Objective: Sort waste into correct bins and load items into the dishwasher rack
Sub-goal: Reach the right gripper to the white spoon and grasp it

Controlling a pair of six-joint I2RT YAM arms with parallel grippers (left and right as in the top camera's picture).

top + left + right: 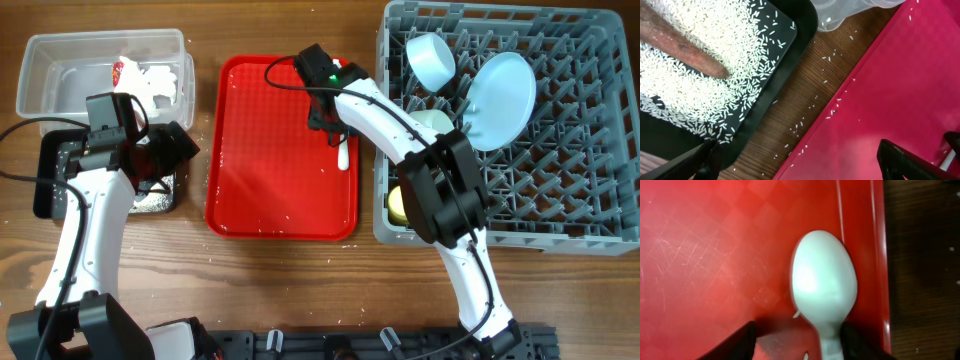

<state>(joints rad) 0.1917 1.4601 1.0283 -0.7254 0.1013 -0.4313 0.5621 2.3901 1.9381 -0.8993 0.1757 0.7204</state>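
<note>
A white spoon (pixel 342 152) lies on the red tray (pixel 270 150), near its right rim. My right gripper (pixel 334 128) is open, low over the tray, with a finger on each side of the spoon's handle (pixel 824 282). My left gripper (pixel 800 167) is open and empty, spanning the black tray's edge and the red tray (pixel 890 100). The black tray (pixel 790 65) holds loose rice (pixel 715 45) and the brown root piece (pixel 680 45). The clear tub (pixel 40 60) holds the wrapper (pixel 122 70) and napkins (pixel 160 80). The rack (pixel 560 200) holds a blue plate (pixel 500 95), blue bowl (pixel 432 58), mint bowl (pixel 432 122) and yellow cup (pixel 398 205).
Stray rice grains lie on the wooden table (pixel 810 105) between the black tray and the red tray, and a few on the red tray itself. The rack stands close against the red tray's right side. The left arm (pixel 90 210) covers most of the black tray (pixel 45 190).
</note>
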